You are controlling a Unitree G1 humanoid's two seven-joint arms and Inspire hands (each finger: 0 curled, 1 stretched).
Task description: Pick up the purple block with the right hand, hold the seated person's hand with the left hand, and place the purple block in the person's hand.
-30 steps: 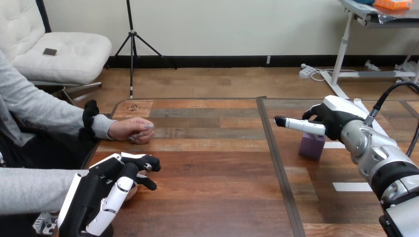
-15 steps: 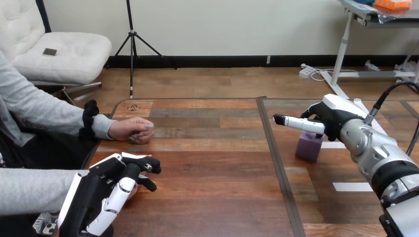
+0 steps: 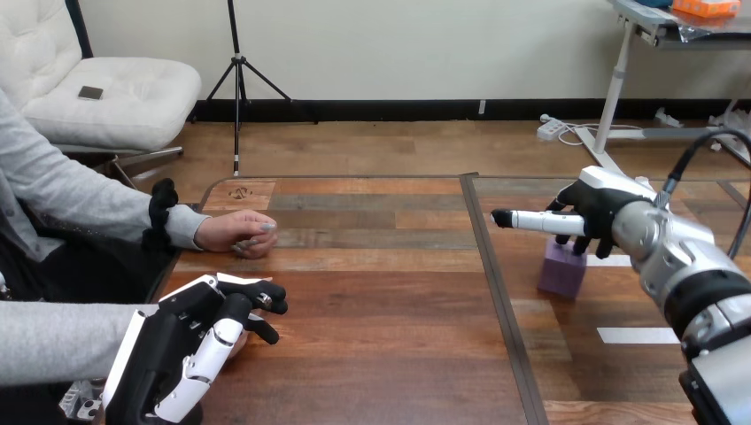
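The purple block point(image 3: 561, 271) stands on the table's right half. My right hand point(image 3: 599, 209) hovers right over its top and hides the upper edge; whether it grips the block I cannot tell. At the lower left my left hand point(image 3: 190, 341) lies over the person's hand point(image 3: 237, 343), which reaches in on a grey sleeve. Its fingers and thumb curl round that hand, and just a sliver of it shows between them. The person's other hand point(image 3: 237, 235) rests as a loose fist on the table's far left.
A dark seam point(image 3: 496, 292) runs front to back down the table's middle. White tape strips point(image 3: 630, 336) lie on the right half near my right arm. The table's left edge point(image 3: 177, 257) is next to the person.
My right hand has barely moved. The purple block slid a little left, then back right. My left hand and both of the person's hands have stayed put.
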